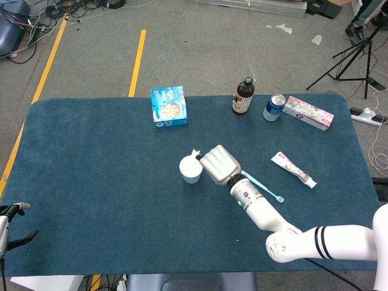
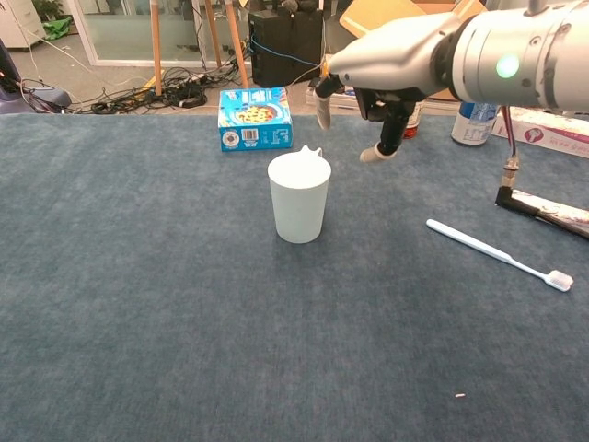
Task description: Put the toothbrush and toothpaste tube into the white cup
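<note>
The white cup [image 1: 191,170] [image 2: 299,198] stands upright near the middle of the blue table. My right hand [image 1: 219,165] [image 2: 368,97] hovers just right of it and above its rim, fingers hanging down apart with nothing in them. The light blue toothbrush [image 1: 265,188] [image 2: 502,255] lies flat on the cloth to the right of the cup, partly under my right forearm in the head view. Further right lies the toothpaste tube [image 1: 293,170] [image 2: 550,212]. My left hand [image 1: 11,223] shows only at the table's front left edge, fingers apart and empty.
At the back of the table are a blue box [image 1: 170,107] [image 2: 255,118], a brown bottle [image 1: 243,97], a blue can [image 1: 274,108] [image 2: 474,124] and a long pink carton [image 1: 308,113] [image 2: 552,129]. A tripod and cables stand on the floor beyond.
</note>
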Tool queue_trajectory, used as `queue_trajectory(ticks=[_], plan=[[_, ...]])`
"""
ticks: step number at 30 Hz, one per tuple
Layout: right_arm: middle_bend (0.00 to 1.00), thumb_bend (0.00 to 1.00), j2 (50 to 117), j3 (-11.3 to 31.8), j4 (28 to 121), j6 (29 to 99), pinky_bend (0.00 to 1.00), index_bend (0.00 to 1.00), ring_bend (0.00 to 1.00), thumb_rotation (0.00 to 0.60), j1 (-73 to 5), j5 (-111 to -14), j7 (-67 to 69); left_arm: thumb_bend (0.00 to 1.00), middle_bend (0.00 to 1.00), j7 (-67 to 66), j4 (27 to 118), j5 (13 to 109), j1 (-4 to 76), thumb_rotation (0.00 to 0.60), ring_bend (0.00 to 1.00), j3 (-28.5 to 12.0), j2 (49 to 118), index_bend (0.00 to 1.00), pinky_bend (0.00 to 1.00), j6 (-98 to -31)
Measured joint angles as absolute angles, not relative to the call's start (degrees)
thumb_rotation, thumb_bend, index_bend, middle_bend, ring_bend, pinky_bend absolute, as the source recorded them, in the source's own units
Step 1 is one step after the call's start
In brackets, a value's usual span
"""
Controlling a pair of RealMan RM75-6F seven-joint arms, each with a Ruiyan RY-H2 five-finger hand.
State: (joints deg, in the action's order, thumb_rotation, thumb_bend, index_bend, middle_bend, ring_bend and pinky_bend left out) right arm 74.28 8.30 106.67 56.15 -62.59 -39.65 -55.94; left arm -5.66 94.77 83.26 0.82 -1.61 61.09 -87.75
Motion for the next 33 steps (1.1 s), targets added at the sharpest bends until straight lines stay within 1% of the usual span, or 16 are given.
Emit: queue_trajectory(ticks=[6,8,10,13,19,33], plan=[[1.0,0.2,76.4,7.5,103.5,54.4,1.0,0.36,1.0,0.6,-63.7,-38.8,-53.6,0.0,0.46,-5.5,95.0,83.1,0.6,0.6,0.38,-1.7,60.9,0.38,0.36,-87.9],[1.0,0.2,76.9,7.3,102.6,53.7,1.0,0.36,1.0,0.6,-64.1,-38.4,-52.9,0.0,0.46,-5.5,95.2,82.9,0.6,0.6,0.38,-1.8,60.7,0.42,0.36,-87.9],[1.0,0.2,77.3,7.1,101.8,53.0,1.0,0.37,1.0,0.6,-64.5,-38.1,-52.1,0.0,0.46,-5.7,95.6,82.8,0.4,0.6,0.38,-1.8,60.3,0.49,0.36,-88.0],[1.0,0.2,77.9,6.9,100.7,52.1,1.0,0.37,1.0,0.6,-65.0,-37.8,-51.0,0.0,0.47,-5.9,96.2,82.8,0.1,0.6,0.38,-1.8,59.7,0.56,0.36,-88.5],[1.0,0.21,79.2,6.2,98.9,51.4,1.0,0.38,1.0,0.6,-66.1,-37.6,-50.2,0.0,0.48,-6.5,96.9,82.0,0.0,0.6,0.39,-1.7,58.9,0.66,0.36,-87.7],[1.0,0.21,81.9,4.9,93.8,50.2,1.0,0.4,1.0,0.6,-68.7,-35.3,-49.7,0.0,0.51,-7.0,98.0,80.4,0.1,0.6,0.41,-1.8,57.8,0.77,0.38,-86.4]])
